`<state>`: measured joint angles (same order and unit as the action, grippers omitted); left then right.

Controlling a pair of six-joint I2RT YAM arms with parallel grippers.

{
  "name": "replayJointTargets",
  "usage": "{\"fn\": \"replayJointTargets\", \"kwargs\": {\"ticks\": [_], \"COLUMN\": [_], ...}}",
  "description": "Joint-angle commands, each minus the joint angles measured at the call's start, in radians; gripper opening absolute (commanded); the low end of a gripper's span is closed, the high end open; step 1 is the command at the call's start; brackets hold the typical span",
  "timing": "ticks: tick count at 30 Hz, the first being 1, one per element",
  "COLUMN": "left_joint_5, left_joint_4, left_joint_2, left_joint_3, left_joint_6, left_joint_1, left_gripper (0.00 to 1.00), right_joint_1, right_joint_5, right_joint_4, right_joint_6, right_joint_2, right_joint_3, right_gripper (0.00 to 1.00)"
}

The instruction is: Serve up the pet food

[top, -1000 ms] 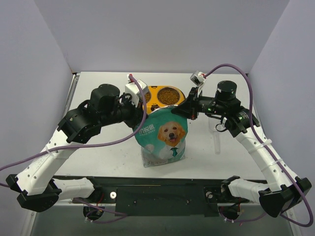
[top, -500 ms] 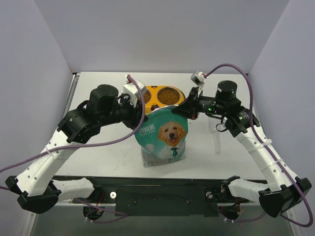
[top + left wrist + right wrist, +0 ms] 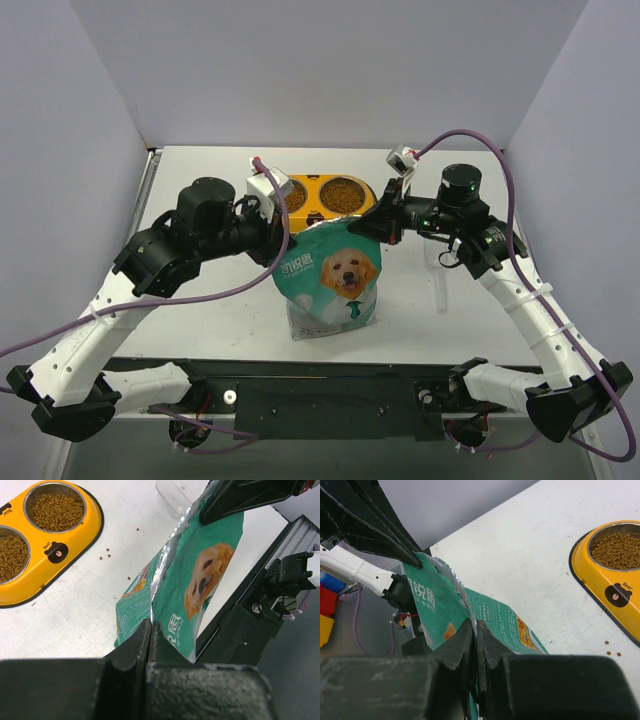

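The pet food is brown kibble filling both steel bowls (image 3: 57, 511) (image 3: 10, 557) of the yellow feeder (image 3: 318, 209); a few pellets (image 3: 106, 556) lie loose on the table. The teal bag with the golden dog (image 3: 330, 280) stands upright in front of the feeder. My left gripper (image 3: 150, 629) is shut on the bag's top left edge. My right gripper (image 3: 476, 629) is shut on the top right edge. Between the two grips the foil-lined mouth (image 3: 172, 545) stands slightly parted. The bag's contents are hidden.
A clear plastic scoop (image 3: 172, 495) lies on the table to the right of the bag, near the right arm. The feeder (image 3: 600, 582) sits just behind the bag. White walls close off the back and sides. The black base rail (image 3: 330, 385) runs along the near edge.
My left gripper opened briefly and has closed on the bag's top left edge. The right arm and the bag have stayed put.
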<state>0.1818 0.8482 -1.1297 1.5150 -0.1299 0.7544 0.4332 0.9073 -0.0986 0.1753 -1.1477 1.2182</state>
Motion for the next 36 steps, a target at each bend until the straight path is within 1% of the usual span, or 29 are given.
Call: {"fn": "replayJointTargets", "kwargs": {"ticks": [1, 4, 5, 10, 12, 13, 15, 22, 23, 24, 25, 26, 27, 30, 33, 36], "left_joint_5": [-0.045, -0.054, -0.065, -0.081, -0.073, -0.07, -0.071, -0.085, -0.093, -0.097, -0.11, -0.12, -0.133, -0.131, -0.024, 0.039], "left_joint_4": [0.109, 0.123, 0.123, 0.155, 0.155, 0.155, 0.16, 0.16, 0.17, 0.172, 0.167, 0.163, 0.147, 0.134, 0.109, 0.052], "left_joint_2": [0.047, 0.054, 0.06, 0.058, 0.062, 0.064, 0.064, 0.074, 0.073, 0.073, 0.076, 0.088, 0.096, 0.117, 0.114, 0.128], "left_joint_3": [0.01, 0.008, 0.004, 0.01, 0.008, 0.007, 0.007, 0.023, 0.031, 0.031, 0.025, 0.019, 0.007, -0.01, -0.035, -0.07], "left_joint_6": [0.004, -0.002, -0.005, 0.001, 0.003, 0.003, 0.007, 0.023, 0.018, 0.007, 0.003, -0.013, -0.019, -0.06, -0.097, -0.129], "left_joint_1": [-0.044, -0.047, -0.046, -0.046, -0.046, -0.046, -0.046, -0.046, -0.047, -0.047, -0.046, -0.046, -0.05, -0.081, -0.153, -0.171], "left_gripper": [0.0, 0.23, 0.26, 0.29, 0.26, 0.16, 0.0, 0.0, 0.02, 0.14, 0.39, 0.49, 0.65, 0.68, 0.7, 0.7], "right_joint_1": [-0.031, -0.031, -0.033, -0.033, -0.031, -0.033, -0.033, -0.033, -0.033, -0.033, -0.033, -0.033, -0.033, -0.033, -0.033, -0.031], "right_joint_5": [-0.059, -0.059, -0.058, -0.056, -0.054, -0.054, -0.056, -0.053, -0.053, -0.051, -0.051, -0.05, -0.05, -0.047, -0.044, -0.039], "right_joint_4": [0.089, 0.089, 0.089, 0.089, 0.089, 0.089, 0.089, 0.089, 0.089, 0.091, 0.089, 0.089, 0.089, 0.089, 0.089, 0.089], "right_joint_6": [-0.023, -0.025, -0.025, -0.025, -0.025, -0.023, -0.023, -0.023, -0.023, -0.023, -0.023, -0.023, -0.022, -0.02, -0.023, -0.02], "right_joint_2": [0.039, 0.042, 0.042, 0.045, 0.045, 0.046, 0.048, 0.046, 0.046, 0.045, 0.045, 0.045, 0.043, 0.046, 0.046, 0.046], "right_joint_3": [0.021, 0.02, 0.02, 0.023, 0.021, 0.021, 0.021, 0.023, 0.024, 0.024, 0.026, 0.026, 0.027, 0.026, 0.024, 0.024], "right_gripper": [0.0, 0.0, 0.0, 0.0, 0.0, 0.0, 0.0, 0.0, 0.0, 0.0, 0.0, 0.0, 0.0, 0.0, 0.0, 0.0]}}
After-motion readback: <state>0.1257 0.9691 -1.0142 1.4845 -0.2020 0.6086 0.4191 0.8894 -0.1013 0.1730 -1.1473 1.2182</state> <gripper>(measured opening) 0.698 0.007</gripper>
